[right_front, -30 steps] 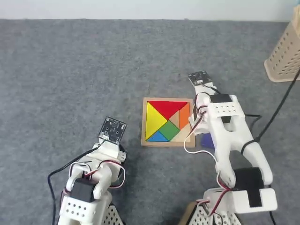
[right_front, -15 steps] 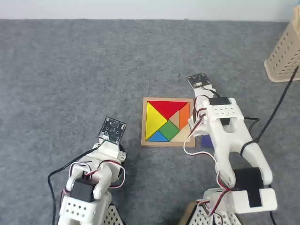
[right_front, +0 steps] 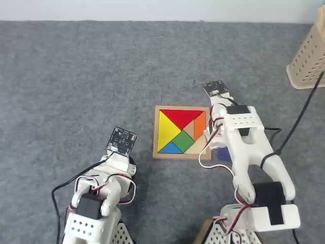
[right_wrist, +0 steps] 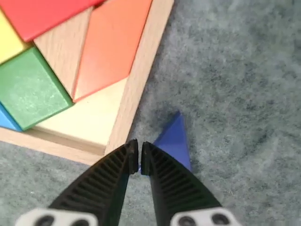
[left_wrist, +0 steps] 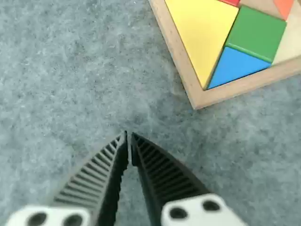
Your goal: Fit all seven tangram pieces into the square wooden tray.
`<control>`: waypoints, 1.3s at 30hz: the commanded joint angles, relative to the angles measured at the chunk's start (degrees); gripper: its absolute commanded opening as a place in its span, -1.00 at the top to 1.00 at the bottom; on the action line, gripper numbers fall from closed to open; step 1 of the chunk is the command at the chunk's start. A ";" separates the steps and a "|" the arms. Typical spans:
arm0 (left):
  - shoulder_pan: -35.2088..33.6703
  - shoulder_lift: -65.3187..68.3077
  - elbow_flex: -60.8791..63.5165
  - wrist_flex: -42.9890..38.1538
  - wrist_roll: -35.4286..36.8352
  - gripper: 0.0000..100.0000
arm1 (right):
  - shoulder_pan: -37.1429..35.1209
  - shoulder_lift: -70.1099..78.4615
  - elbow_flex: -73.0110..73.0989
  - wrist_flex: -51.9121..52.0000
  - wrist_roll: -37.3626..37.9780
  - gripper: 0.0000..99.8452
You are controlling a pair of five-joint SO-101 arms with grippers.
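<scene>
Change: our right gripper had shifted slightly, closed and empty beside the dark-blue triangular piece.
Meaning: we judged it unplaced, outside the square wooden tray.
Left gripper: closed, empty.

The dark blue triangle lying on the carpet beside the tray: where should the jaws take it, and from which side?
Probably from straight above, since the triangle lies flat on the carpet. Set the jaws across its wider part, not its narrow tip, with one jaw in the gap beside the tray rim.
</scene>
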 commanded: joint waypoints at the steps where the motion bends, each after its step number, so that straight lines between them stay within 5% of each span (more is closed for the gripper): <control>1: 0.18 -1.14 -1.10 0.35 0.35 0.98 | 0.31 -3.12 -0.53 0.66 1.67 0.85; 9: 0.18 -1.14 -1.10 0.35 0.35 0.98 | 3.12 -3.03 -1.76 2.24 6.86 0.62; 20: 0.18 -1.14 -1.10 0.35 0.35 0.98 | 0.13 -3.12 -1.41 9.80 10.02 0.62; 29: 0.18 -1.14 -1.10 0.35 0.35 0.98 | -0.48 0.04 2.37 5.23 10.64 0.62; 39: 0.18 -1.14 -1.10 0.35 0.35 0.98 | 6.81 8.04 -2.02 3.03 10.73 0.61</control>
